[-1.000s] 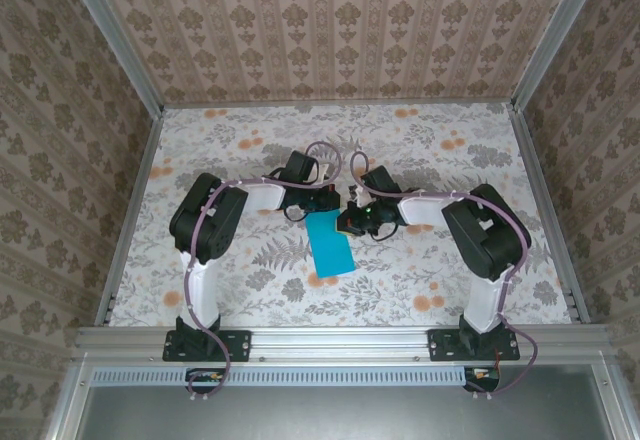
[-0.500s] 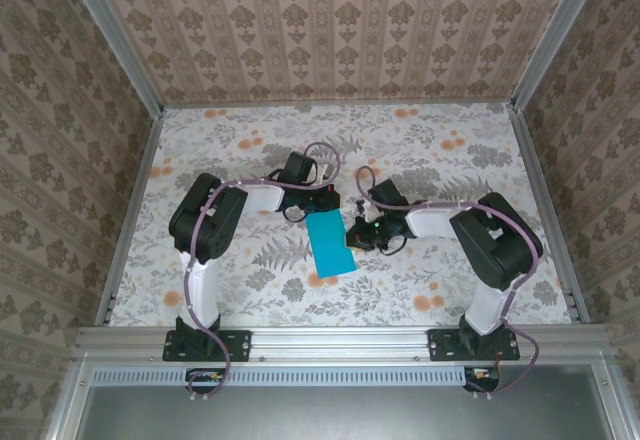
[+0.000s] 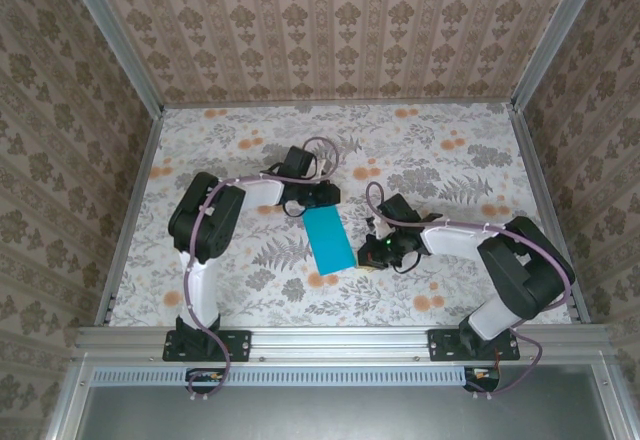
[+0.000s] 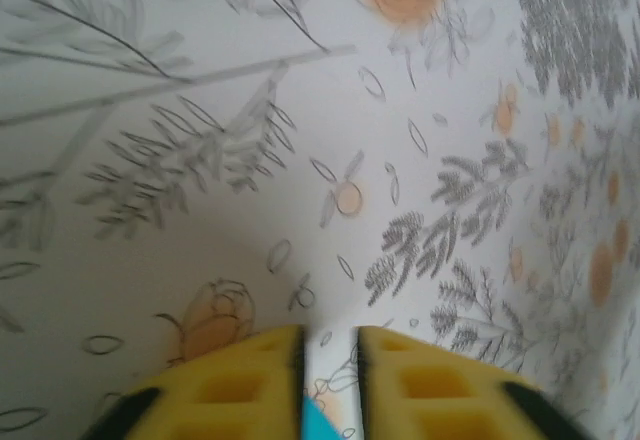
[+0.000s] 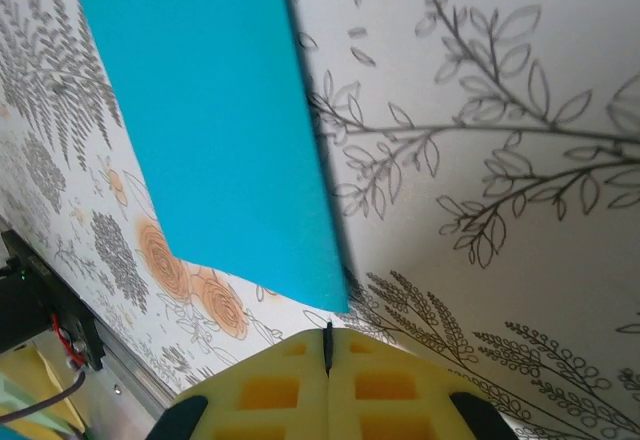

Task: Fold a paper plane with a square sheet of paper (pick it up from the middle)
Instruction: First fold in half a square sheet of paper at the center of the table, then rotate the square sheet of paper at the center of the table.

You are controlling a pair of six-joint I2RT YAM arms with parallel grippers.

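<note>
Lying flat near the middle of the flowered counter (image 3: 250,140), the teal paper plane (image 3: 330,238) runs lengthwise from 11 to 5 o'clock. My left pincer (image 4: 328,345) sits at its 11 o'clock end with the pads slightly apart, and a teal sliver shows low in the gap. My right pincer (image 5: 327,345), pads pressed together, hovers just beside the plane's 4 o'clock edge.

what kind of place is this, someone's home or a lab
Most likely a robot test cell, not a home: patterned wall panels set in an aluminium frame, two arms bolted to its front rail, and a teal paper on the floral table.
</note>
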